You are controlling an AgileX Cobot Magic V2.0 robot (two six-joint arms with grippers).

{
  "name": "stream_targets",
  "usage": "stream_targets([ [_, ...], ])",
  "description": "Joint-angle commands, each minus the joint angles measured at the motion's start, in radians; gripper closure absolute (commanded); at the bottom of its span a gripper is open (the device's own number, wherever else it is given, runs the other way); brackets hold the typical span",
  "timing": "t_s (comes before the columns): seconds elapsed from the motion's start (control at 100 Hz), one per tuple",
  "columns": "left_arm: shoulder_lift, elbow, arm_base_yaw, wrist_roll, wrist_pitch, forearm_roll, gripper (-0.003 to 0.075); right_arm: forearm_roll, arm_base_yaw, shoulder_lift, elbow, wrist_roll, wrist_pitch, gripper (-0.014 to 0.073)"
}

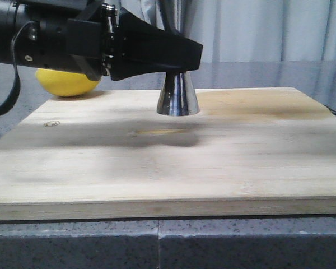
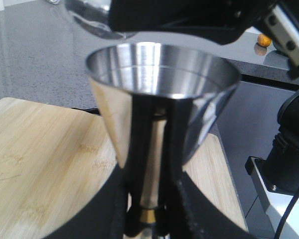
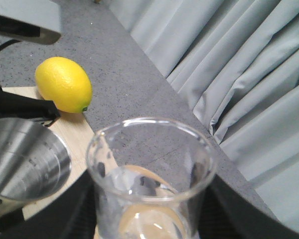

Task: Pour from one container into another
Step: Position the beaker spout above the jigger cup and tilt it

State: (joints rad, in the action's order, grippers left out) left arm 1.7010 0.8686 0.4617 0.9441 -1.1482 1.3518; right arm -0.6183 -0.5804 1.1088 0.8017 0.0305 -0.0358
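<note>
I log my left gripper (image 2: 152, 209) jaws clamped on the steel jigger's (image 2: 159, 99) waist, steadying it under the glass beaker (image 3: 149, 184) clamped in my right jaws for pouring.

I work at a staged kitchen or bar-style counter rather than a lived-in home kitchen. The worktop (image 1: 73, 241) is grey speckled stone with a seam along its front edge, and a pale bamboo cutting board (image 1: 168, 162) lies on it. A lemon (image 1: 67, 82) sits on the counter at the board's far left corner. Barware is present: a steel jigger (image 1: 178, 95) held above the board and a glass beaker (image 3: 149, 184). Pale grey pleated curtains (image 3: 229, 64) close off the far edge of the counter as a backdrop, which reads as a test cell.
</note>
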Motion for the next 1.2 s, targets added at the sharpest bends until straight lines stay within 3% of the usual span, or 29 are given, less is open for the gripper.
stream_targets([
  [0.0,-0.048,0.029,-0.001,0.014,-0.080,-0.025,0.0739,-0.031,-0.003,-0.010,0.039,0.007,-0.066,0.0399],
  [1.19,-0.048,0.029,-0.001,0.014,-0.080,-0.012,0.0739,-0.267,-0.005,-0.001,0.039,0.007,-0.135,0.0399],
])
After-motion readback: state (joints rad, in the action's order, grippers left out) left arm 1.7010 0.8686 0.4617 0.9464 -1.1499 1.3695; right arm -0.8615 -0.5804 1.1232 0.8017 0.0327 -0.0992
